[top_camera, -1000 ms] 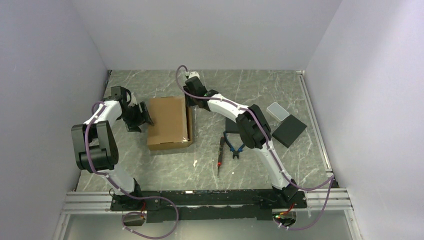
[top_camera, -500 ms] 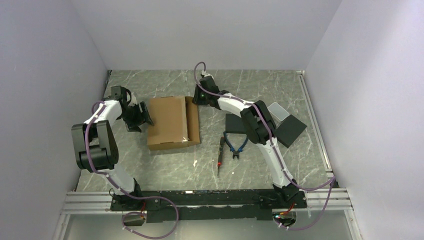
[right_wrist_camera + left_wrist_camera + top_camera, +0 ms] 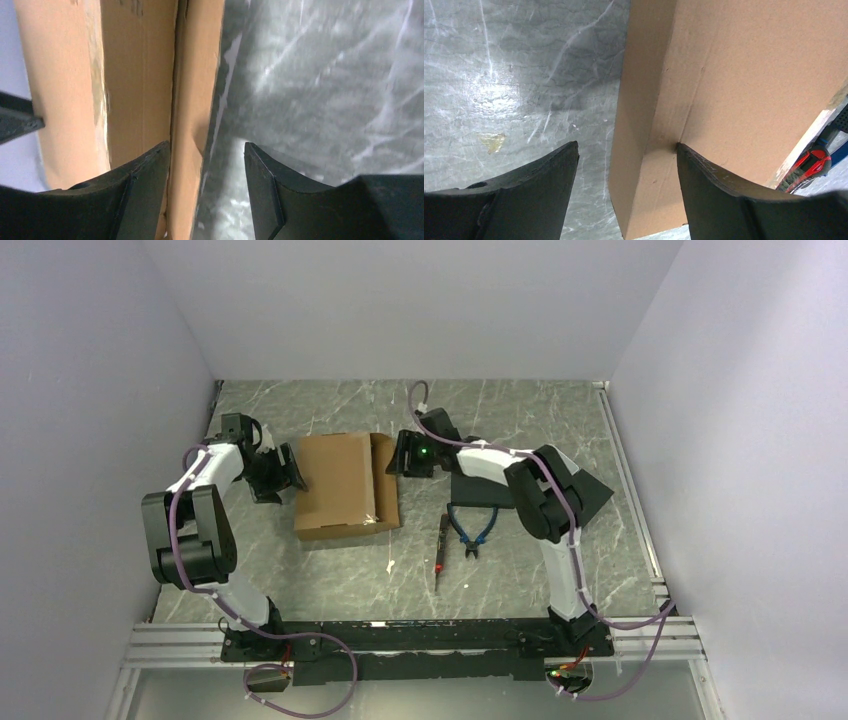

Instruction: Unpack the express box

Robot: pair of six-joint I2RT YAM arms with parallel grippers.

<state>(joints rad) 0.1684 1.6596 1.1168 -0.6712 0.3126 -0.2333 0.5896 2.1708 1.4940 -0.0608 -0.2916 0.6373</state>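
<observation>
The brown express box point(image 3: 338, 485) lies left of the middle of the table, its top panel flat. A narrow flap point(image 3: 385, 480) is folded out along its right side. My left gripper point(image 3: 289, 475) is open and straddles the box's left edge. In the left wrist view one finger point(image 3: 719, 190) rests on the box top point(image 3: 744, 75) and the other hangs over the table. My right gripper point(image 3: 401, 455) is open at the flap's right edge. The right wrist view shows the cardboard flap point(image 3: 192, 100) between its fingers point(image 3: 145, 180), with a gap on one side.
A black pad point(image 3: 478, 490) lies under the right arm and another point(image 3: 592, 495) sits further right. Blue-handled pliers point(image 3: 472, 530) and a slim red and black tool point(image 3: 442, 545) lie right of the box's front. White walls enclose the marble table point(image 3: 330, 580).
The right gripper swung from behind the box to its right side, folding the upright flap outward, then opened around it. The left gripper stayed at the box's left edge.
</observation>
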